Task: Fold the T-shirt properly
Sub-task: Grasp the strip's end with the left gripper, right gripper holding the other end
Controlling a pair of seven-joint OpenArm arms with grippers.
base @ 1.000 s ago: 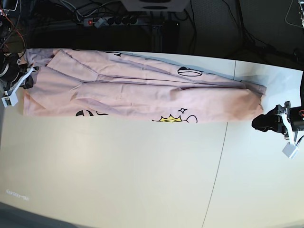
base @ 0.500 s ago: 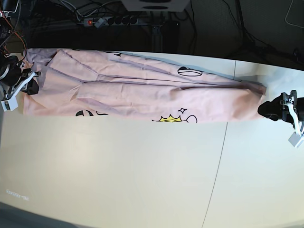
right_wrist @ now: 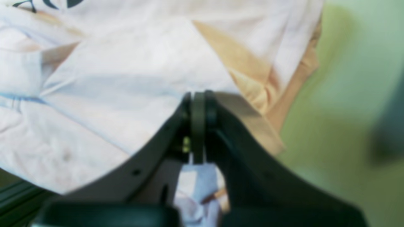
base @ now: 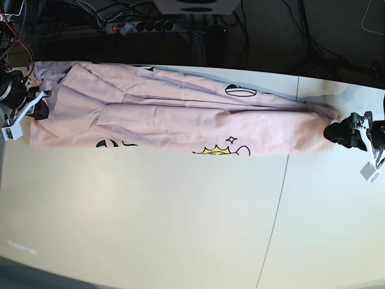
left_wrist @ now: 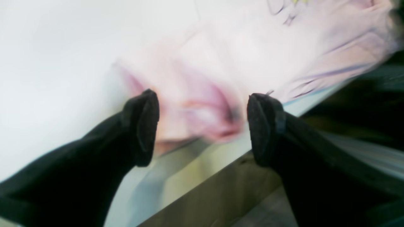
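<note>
Left pincer (left_wrist: pixel 202 127) spread wide; blurred pink T-shirt (left_wrist: pixel 252 56) just beyond its fingertips (left_wrist: pixel 145 126).

Wide bare tabletop lying open in front of the folded T-shirt

The T-shirt (base: pixel 180 117) is stretching in a long band across the far side of the table (base: pixel 180 223), leaving the whole near half free for passage. The left gripper (base: pixel 334 133) is sitting at the cloth's one end, the right gripper (base: pixel 40 110) at the other, blocking both ends. Cables and a power strip (base: pixel 135 27) are crowding the dark strip behind the far edge.
</note>
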